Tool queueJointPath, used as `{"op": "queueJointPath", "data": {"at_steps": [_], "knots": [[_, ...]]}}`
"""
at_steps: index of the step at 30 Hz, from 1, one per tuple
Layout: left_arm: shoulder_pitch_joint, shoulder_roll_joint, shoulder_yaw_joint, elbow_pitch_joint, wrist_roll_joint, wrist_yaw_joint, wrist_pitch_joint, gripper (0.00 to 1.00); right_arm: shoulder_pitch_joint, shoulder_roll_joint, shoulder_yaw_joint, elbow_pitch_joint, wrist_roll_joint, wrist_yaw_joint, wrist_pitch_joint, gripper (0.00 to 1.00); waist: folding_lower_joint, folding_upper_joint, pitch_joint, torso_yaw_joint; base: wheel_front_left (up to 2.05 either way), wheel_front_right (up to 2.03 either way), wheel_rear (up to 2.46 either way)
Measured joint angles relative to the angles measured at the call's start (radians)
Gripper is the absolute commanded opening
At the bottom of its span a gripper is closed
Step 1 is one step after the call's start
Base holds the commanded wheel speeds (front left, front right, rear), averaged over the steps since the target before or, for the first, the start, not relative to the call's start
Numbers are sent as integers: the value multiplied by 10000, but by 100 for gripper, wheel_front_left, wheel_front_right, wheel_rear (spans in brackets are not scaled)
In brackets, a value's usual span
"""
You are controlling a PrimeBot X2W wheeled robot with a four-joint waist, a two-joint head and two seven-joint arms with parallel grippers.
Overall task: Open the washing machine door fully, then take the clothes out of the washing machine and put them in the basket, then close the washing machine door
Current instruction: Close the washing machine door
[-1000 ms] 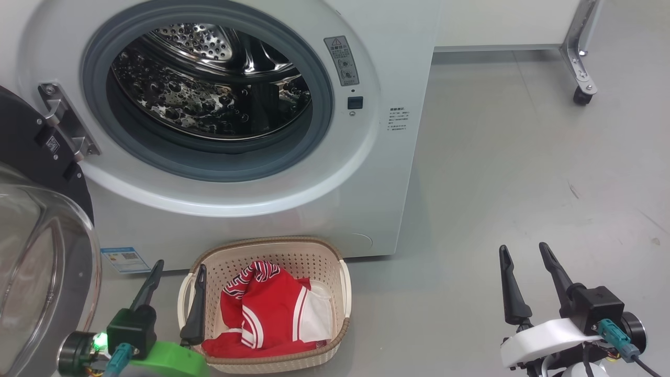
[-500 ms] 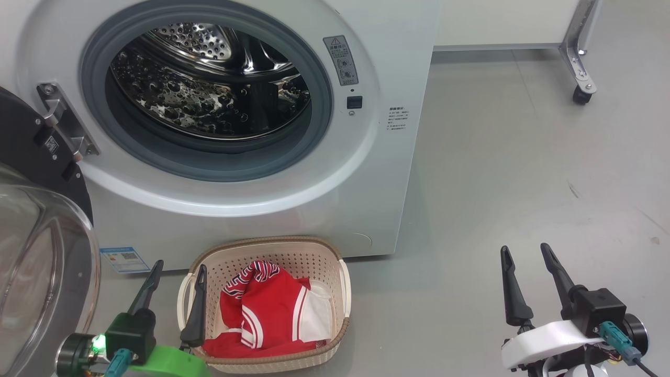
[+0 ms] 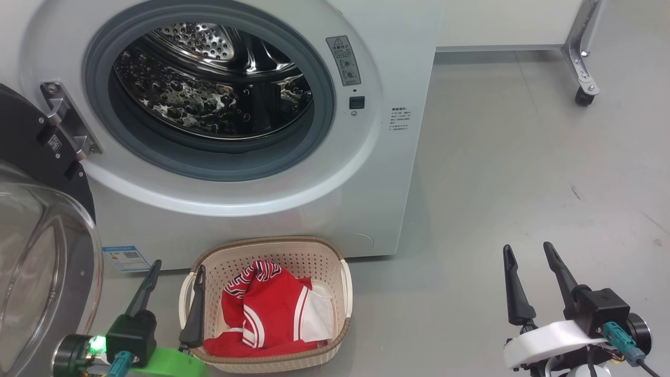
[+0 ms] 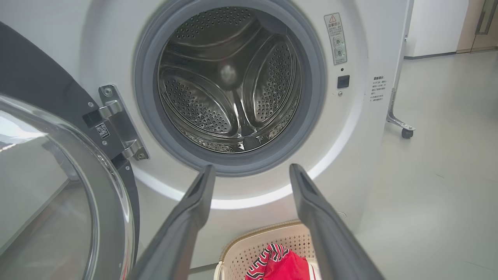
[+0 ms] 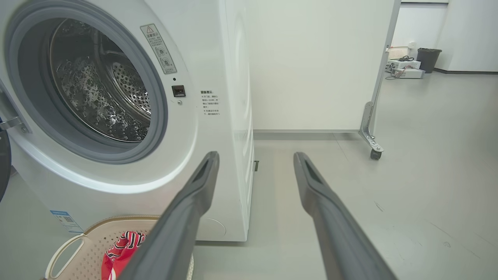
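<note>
Head cam: high, angled forward-down onto the washing machine (image 3: pixel 377 199) front and basket (image 3: pixel 264 242). Left wrist cam: low, close, near square-on to the port (image 4: pixel 233 168). Right wrist cam: low, further right, oblique. All three share port and basket.

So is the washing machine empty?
Empty: the drum shows bare metal, and the red clothes lie in the basket.

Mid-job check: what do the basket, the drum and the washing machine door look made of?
The basket looks like matte cream plastic, with punched holes and a woven-look brown rim. The drum is shiny perforated metal, likely steel. The washing machine door has a clear bulging bowl with reflections, glass or hard plastic.
</note>
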Motion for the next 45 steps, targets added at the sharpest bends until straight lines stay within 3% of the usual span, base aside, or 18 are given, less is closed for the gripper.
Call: {"op": "queueJointPath", "data": {"at_steps": [6,45], "knots": [[45,44,23,-176,79,173,44,100,1,-17,-6,-42,0,-4,6,100,0,0,-17,45,-13,47,-34],[215,134,-96,-685,121,253,322,100,92,-36,-21,-199,2,-90,151,100,0,0,51,102,-56,90,-34]]}}
